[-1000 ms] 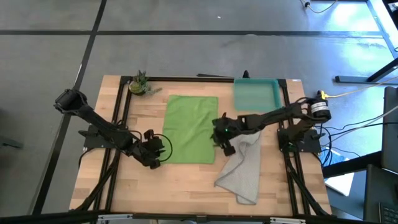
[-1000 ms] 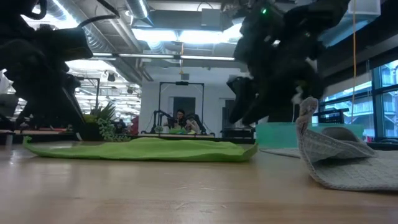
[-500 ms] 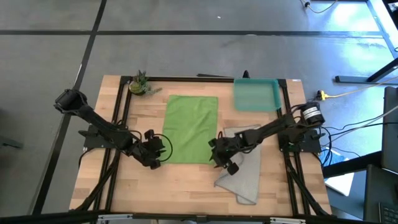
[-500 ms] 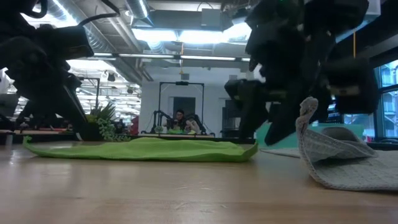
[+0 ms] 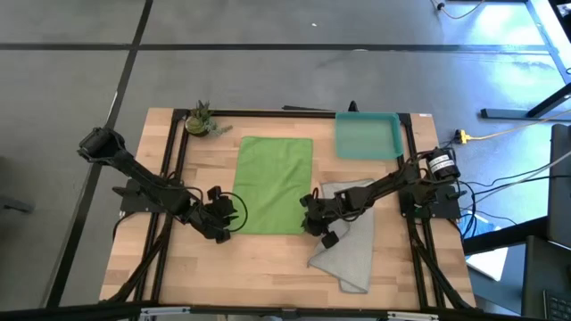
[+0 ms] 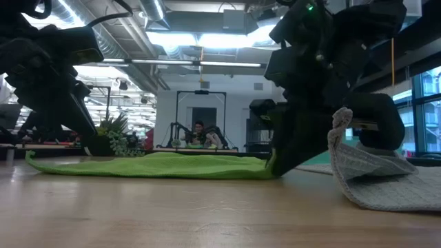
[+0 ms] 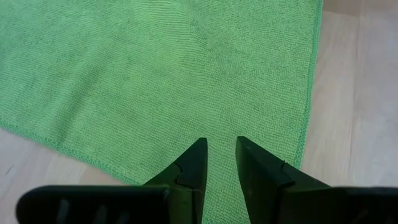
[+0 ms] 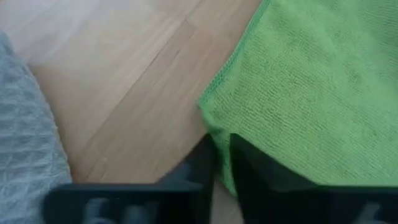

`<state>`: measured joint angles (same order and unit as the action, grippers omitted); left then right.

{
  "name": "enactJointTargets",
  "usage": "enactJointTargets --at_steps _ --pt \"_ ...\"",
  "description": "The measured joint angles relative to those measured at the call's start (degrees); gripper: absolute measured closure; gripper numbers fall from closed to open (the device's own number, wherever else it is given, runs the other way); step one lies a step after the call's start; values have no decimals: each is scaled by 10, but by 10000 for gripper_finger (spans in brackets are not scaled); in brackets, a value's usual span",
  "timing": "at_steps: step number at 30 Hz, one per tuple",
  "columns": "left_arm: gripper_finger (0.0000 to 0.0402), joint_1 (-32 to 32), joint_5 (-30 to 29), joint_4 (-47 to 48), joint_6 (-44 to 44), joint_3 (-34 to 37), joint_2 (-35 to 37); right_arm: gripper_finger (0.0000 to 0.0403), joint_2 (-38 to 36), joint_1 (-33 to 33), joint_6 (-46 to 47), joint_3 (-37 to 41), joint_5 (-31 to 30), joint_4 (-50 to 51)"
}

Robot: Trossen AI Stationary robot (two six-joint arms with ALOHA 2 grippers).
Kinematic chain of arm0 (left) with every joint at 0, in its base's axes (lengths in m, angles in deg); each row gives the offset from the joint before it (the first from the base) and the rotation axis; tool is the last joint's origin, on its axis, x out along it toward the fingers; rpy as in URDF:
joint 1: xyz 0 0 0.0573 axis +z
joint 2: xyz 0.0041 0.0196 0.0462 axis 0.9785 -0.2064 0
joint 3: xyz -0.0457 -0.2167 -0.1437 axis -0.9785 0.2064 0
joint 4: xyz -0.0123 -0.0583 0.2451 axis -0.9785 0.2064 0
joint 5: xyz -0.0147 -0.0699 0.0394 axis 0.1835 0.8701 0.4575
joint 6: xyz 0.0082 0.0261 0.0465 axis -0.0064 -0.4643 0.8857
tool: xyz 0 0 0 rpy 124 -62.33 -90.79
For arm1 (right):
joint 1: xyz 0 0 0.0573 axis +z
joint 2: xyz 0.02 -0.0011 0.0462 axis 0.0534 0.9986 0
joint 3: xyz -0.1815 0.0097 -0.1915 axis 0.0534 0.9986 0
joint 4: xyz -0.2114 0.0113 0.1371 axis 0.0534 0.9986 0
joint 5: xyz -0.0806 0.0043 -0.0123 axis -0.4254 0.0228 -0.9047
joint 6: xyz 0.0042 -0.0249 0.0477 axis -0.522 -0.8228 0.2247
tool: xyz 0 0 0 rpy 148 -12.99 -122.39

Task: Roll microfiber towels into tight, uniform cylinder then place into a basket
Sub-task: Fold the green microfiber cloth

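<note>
- The green towel lies flat in the middle of the table; everything else I place from it
- The right gripper is down at the green towel's near right corner; in its own wrist view the two fingers stand nearly together with the towel's edge at the narrow gap; I cannot tell whether the cloth is actually pinched
- The left gripper sits at the near left corner of the green towel, its fingers slightly apart over the cloth, gripping nothing
- The grey towel lies rumpled just right of the green towel, partly under the right arm
- The basket sits beyond the green towel's far right corner; a small potted plant stands off its far left corner
</note>
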<state>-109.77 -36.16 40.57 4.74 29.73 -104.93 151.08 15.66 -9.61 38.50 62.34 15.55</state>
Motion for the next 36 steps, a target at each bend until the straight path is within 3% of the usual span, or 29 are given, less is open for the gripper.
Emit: enactJointTargets --at_steps 2,8,20,31,36 --pt "321 0 0 0 0 0 0 391 0 -4 0 0 -1 -3" --pt "321 0 0 1 0 0 0 397 -8 -33 -3 -5 -5 -12" --pt "321 0 0 5 0 0 0 399 -89 -147 -30 -26 -107 -8" --pt "321 3 -1 7 0 0 0 401 -83 -279 -12 -26 -108 -52" --pt "321 6 -24 0 -4 0 0 401 -80 -309 -12 -26 -101 -63"
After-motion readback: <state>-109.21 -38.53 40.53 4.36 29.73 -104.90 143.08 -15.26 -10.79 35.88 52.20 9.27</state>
